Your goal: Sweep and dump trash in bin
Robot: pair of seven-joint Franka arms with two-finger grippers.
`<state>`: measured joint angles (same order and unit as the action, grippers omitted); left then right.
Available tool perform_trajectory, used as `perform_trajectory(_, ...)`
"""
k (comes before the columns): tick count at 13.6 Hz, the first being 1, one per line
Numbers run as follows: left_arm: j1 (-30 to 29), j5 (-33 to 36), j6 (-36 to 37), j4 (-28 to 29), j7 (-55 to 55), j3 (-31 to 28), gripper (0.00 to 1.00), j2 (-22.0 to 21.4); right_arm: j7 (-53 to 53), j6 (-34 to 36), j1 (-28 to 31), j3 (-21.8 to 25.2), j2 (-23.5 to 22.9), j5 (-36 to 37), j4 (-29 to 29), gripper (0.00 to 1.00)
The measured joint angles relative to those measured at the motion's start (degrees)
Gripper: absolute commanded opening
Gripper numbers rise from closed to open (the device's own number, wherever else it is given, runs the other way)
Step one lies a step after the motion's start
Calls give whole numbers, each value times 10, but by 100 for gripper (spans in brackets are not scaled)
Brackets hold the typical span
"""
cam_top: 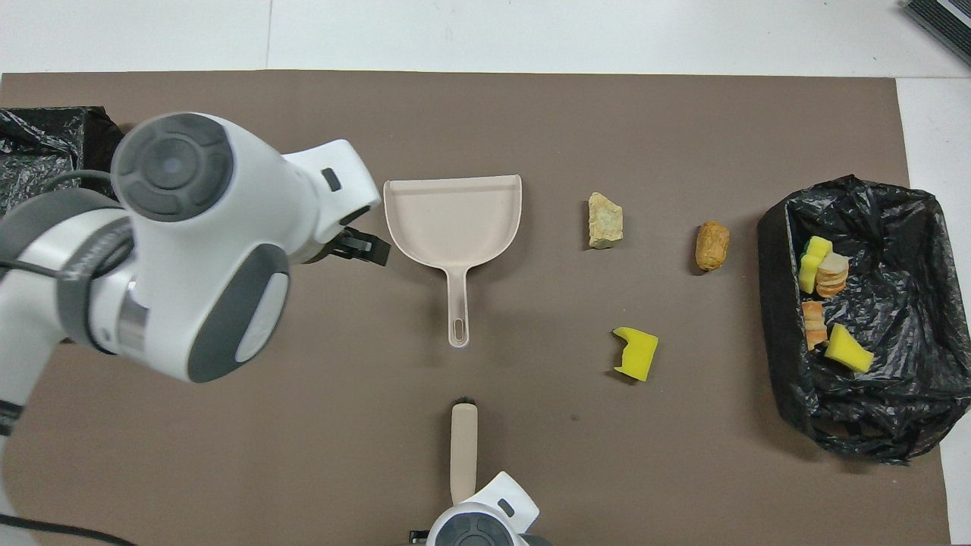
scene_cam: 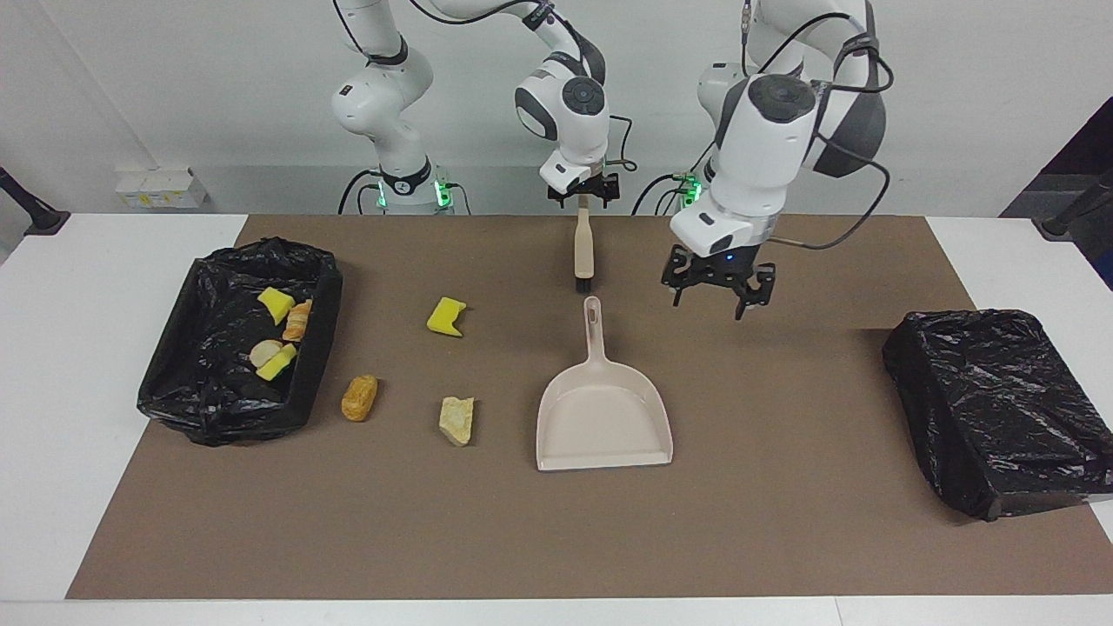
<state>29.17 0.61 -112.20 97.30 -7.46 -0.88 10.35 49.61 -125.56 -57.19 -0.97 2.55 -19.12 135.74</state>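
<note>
Three pieces of trash lie loose on the brown mat: a yellow sponge bit (scene_cam: 446, 316) (cam_top: 636, 353), a beige stone chunk (scene_cam: 457, 420) (cam_top: 605, 220) and an orange-brown lump (scene_cam: 359, 397) (cam_top: 712, 245). Several more scraps sit in the black-bagged bin (scene_cam: 322, 287) (cam_top: 774, 250) at the right arm's end. The beige dustpan (scene_cam: 604, 417) (cam_top: 453, 220) lies mid-table, its handle toward the robots. A brush (scene_cam: 583, 252) (cam_top: 463, 451) lies nearer the robots. My left gripper (scene_cam: 715, 300) hangs open beside the dustpan's scoop, holding nothing. My right gripper (scene_cam: 584, 196) is open over the brush handle's end.
A second box wrapped in black plastic (scene_cam: 1000, 409) (cam_top: 45, 144) stands at the left arm's end of the table, partly covered by the left arm in the overhead view. White tabletop borders the mat (scene_cam: 783, 522) on all sides but the robots' side.
</note>
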Motion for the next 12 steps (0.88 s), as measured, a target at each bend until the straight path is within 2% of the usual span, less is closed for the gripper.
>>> perform_trajectory(2,33,-1,-13,3,-22,0,100,28,7,4,-1,0,3,-1,2,100)
perform_trajectory(4,54,-1,-22,21,-42,1,100,39,13,5,-6,-3,5,-10,3,84)
perform_trajectory(5,63,-1,-37,35,-59,0,100,40,14,5,-9,-3,7,-13,3,82)
perform_trajectory(6,69,-1,-54,49,-73,1,100,41,14,5,-10,-3,7,-15,3,76)
perform_trajectory(8,82,-1,-74,72,-89,0,100,41,14,5,-16,-4,9,-17,3,42)
perform_trajectory(9,87,-1,-82,79,-95,0,100,41,14,5,-20,-4,9,-18,3,35)
perform_trajectory(12,107,-4,-137,111,-111,0,100,42,14,3,-24,-4,11,-19,3,31)
